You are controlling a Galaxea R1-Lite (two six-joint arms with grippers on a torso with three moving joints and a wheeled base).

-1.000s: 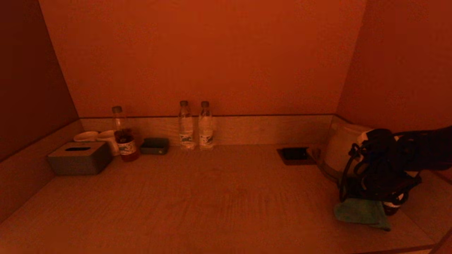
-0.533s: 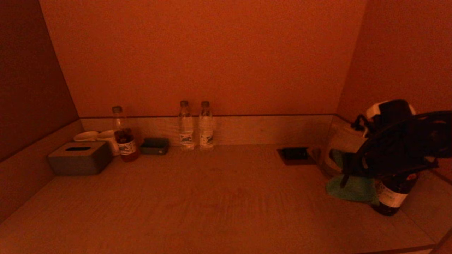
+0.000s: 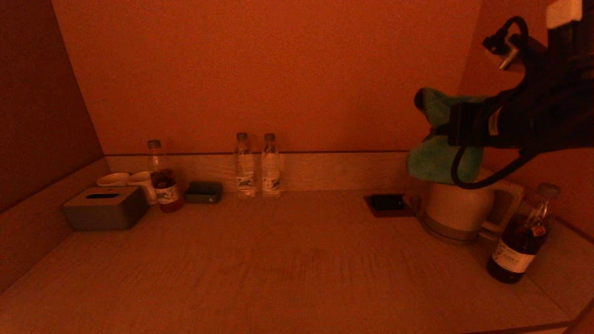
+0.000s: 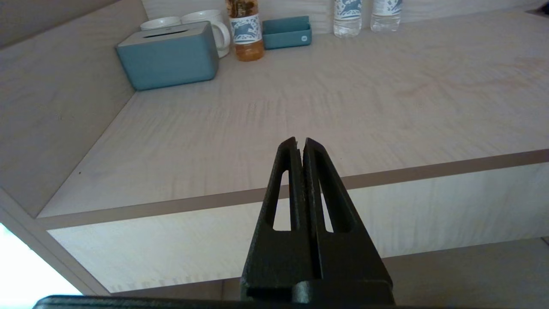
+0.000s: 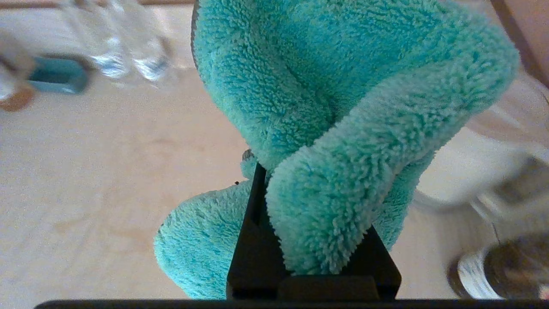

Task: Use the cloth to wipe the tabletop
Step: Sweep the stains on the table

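At the far left of the tabletop [image 3: 287, 269] sit a tissue box [image 3: 106, 207], 2 mugs [image 3: 127, 181] and a tea bottle [image 3: 163, 178]; 2 water bottles [image 3: 256, 164] stand against the back rim. The wiping pass should start in the bare middle and stop short of these. The left claw [image 4: 299, 148] is parked below the front edge, jaws pressed together on nothing. At the right, the right claw [image 3: 457, 125] is clamped tight on the cloth [image 3: 436, 155], which hangs in the air above the white kettle [image 3: 457, 208], well clear of the wood. To do this step well, I judge it should carry the cloth leftward past the kettle and the dark bottle [image 3: 522, 236], lower it flat onto open surface, then press lightly and sweep in even strokes.
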